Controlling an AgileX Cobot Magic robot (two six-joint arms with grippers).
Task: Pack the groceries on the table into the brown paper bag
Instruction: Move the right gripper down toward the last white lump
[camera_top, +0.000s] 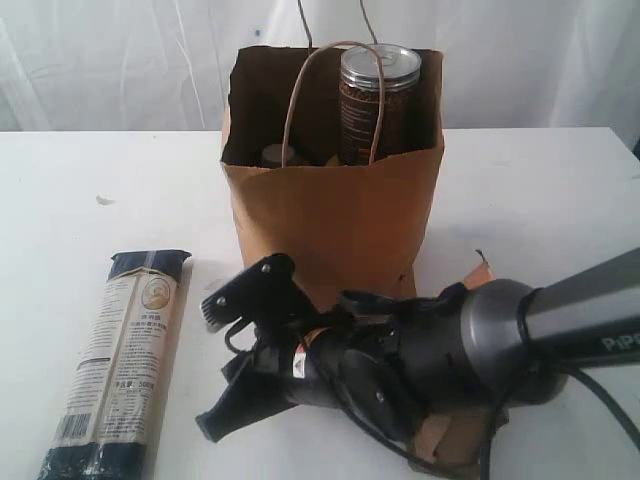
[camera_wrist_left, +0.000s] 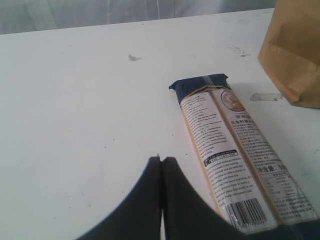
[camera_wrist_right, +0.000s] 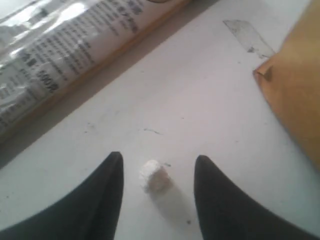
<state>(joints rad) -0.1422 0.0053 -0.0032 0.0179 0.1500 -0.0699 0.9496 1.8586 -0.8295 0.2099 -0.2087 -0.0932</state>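
The brown paper bag (camera_top: 335, 215) stands on the table (camera_top: 540, 200) with a jar (camera_top: 377, 100) inside. The pasta packet (camera_top: 120, 360) lies at its 8 o'clock. The left fingers (camera_wrist_left: 145, 200) are pressed together and empty. The right fingers (camera_wrist_right: 100, 200) are half apart and empty, at the bag's 6 o'clock.

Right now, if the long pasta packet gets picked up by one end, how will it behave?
The pasta packet is long and narrow, so lifted by one end it would probably tilt or swing. Its glossy wrapper may be slippery. It lies flat on the table, so pushed it should slide, not roll.
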